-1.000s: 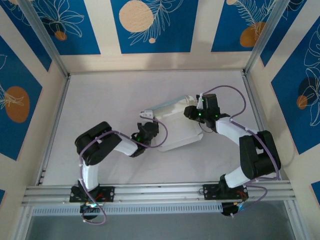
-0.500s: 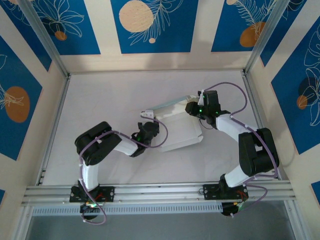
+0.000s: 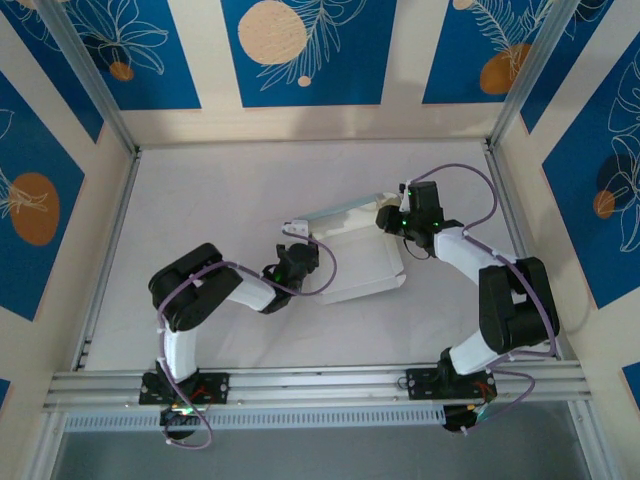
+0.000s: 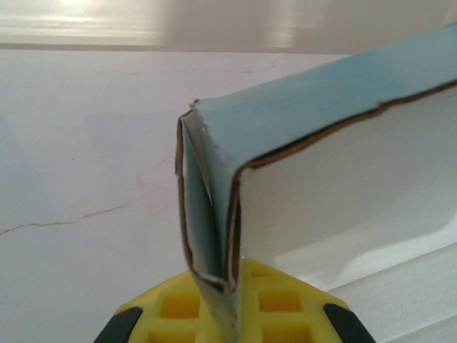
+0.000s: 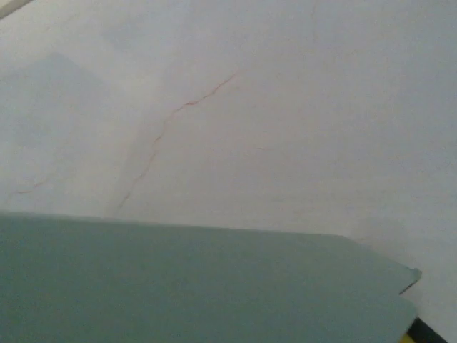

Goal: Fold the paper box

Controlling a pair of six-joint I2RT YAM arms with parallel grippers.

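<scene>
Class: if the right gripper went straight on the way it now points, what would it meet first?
Probably the paper box: the right gripper points left at its raised flap, and grey-green card lies close ahead in the wrist view. Contact is unclear.

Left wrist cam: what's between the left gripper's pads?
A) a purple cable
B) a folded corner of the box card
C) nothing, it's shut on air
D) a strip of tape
B: in the left wrist view the left gripper is shut on a folded corner of the paper box, with the doubled card edge pinched between its yellow pads.
</scene>
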